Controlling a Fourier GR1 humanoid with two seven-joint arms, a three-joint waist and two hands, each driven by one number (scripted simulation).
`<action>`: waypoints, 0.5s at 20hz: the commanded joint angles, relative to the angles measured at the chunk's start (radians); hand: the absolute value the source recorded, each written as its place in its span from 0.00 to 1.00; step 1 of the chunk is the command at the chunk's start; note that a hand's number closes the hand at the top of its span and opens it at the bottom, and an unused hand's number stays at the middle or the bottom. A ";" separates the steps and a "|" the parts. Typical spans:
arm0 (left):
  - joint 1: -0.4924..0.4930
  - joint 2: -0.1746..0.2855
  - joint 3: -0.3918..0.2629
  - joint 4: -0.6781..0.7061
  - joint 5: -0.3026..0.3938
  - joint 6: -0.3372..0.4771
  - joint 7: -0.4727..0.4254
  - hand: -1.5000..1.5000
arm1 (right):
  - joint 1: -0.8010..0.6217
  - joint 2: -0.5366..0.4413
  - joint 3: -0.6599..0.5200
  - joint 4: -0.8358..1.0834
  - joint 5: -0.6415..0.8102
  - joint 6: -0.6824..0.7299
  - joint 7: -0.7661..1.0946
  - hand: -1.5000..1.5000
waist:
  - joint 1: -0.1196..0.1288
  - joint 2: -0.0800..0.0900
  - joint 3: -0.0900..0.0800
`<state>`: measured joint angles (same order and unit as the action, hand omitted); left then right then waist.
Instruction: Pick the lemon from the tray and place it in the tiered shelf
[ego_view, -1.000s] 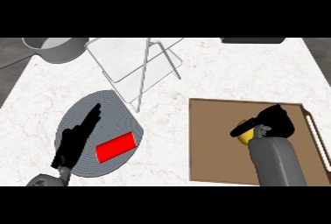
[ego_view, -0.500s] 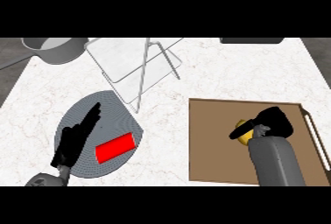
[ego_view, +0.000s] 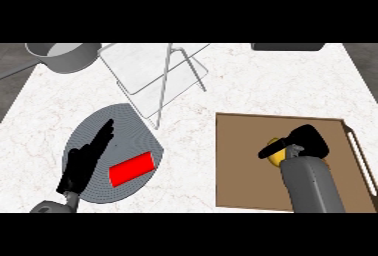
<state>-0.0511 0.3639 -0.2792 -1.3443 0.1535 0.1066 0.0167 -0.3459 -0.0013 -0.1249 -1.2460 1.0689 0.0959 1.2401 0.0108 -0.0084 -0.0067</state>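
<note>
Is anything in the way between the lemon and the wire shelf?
Nothing visible. The right hand is curled round the lemon in the tray, and only bare counter lies from there to the tiered shelf.

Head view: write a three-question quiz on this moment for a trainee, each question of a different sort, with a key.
1. Multiple choice: what is the right hand curled round? A a mug; B the lemon; C a knife.
2. True or false: the left hand lies open over the grey plate, next to the red block.
3. Fill in the missing word: the lemon is at the brown ____, not yet in the tiered shelf.

Key: 1 B; 2 true; 3 tray.
</note>
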 joint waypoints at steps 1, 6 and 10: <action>-0.009 -0.040 -0.003 0.031 -0.040 0.029 -0.027 0.50 | -0.043 0.001 -0.002 0.059 0.028 0.033 0.149 1.00 | -0.007 0.009 0.006; -0.005 0.004 0.031 -0.032 -0.001 -0.034 0.050 0.50 | -0.060 0.001 0.014 0.132 0.029 -0.064 0.090 1.00 | 0.000 0.009 0.007; 0.031 -0.016 0.025 0.005 -0.028 -0.028 -0.027 0.50 | -0.023 0.001 0.047 0.118 0.074 -0.091 0.112 1.00 | -0.001 0.008 0.007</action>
<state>-0.0364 0.3463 -0.2580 -1.3268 0.1316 0.0855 -0.0028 -0.3731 -0.0060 -0.1084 -1.1778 1.1114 0.0567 1.1733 0.0086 -0.0132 -0.0129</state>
